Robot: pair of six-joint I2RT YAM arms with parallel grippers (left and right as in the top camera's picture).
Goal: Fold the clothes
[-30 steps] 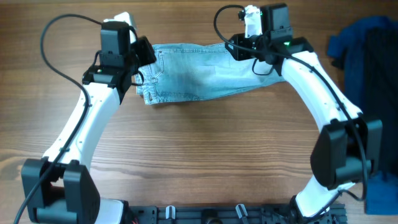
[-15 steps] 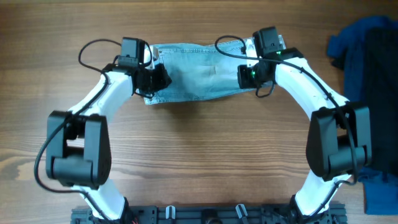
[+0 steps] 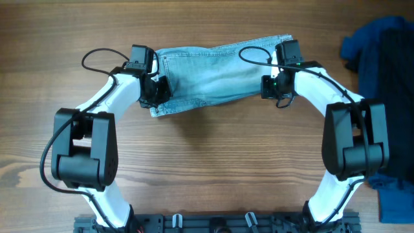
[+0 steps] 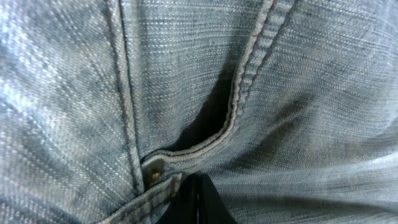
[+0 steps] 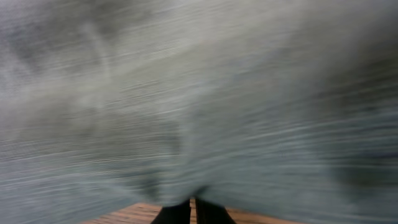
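Denim shorts [image 3: 213, 71] pressed near left edge by shut left gripper [image 3: 157, 90], right gripper [image 3: 268, 87] shut at front edge, on wooden table [image 3: 213, 162].

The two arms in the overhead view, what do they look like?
Both the left arm and right arm have white curved links between chunky black joint housings. A loose black cable loops along each one near the wrist. A small green light glows on the right wrist. The left hand and right hand have black fingers.

Both arms reach inward, left end effector [image 3: 157, 90] and right end effector [image 3: 267, 86] pinched shut.
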